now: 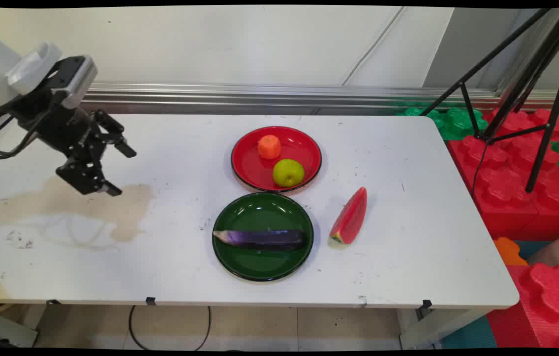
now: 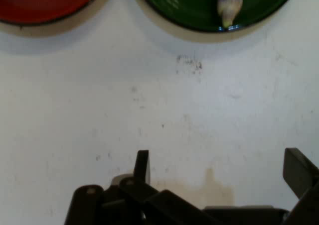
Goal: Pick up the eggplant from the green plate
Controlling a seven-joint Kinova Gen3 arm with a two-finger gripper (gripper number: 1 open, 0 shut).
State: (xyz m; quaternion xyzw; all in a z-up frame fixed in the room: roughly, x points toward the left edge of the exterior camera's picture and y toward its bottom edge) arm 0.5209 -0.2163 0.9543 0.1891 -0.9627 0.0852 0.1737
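Note:
My gripper [image 1: 120, 169] hangs open over the table's left side, above a brownish stain, with nothing between its fingers [image 2: 142, 166]. It is well left of the plates. A green plate [image 1: 240, 267] near the table's middle holds a purple eggplant [image 1: 262, 239]. In the hand view the green plate [image 2: 184, 11] and the eggplant's pale tip [image 2: 230, 3] show at the top edge. Behind it a red plate [image 1: 250, 168] carries an orange [image 1: 269, 147] and a yellow-green apple [image 1: 288, 172]. A watermelon slice [image 1: 349, 217] lies on the table right of the green plate.
The red plate's rim [image 2: 45, 8] shows at the hand view's top left. A black tripod [image 1: 522, 94] and red and green foam blocks [image 1: 512, 163] stand beyond the table's right end. A metal rail [image 1: 259, 94] runs along the wall behind.

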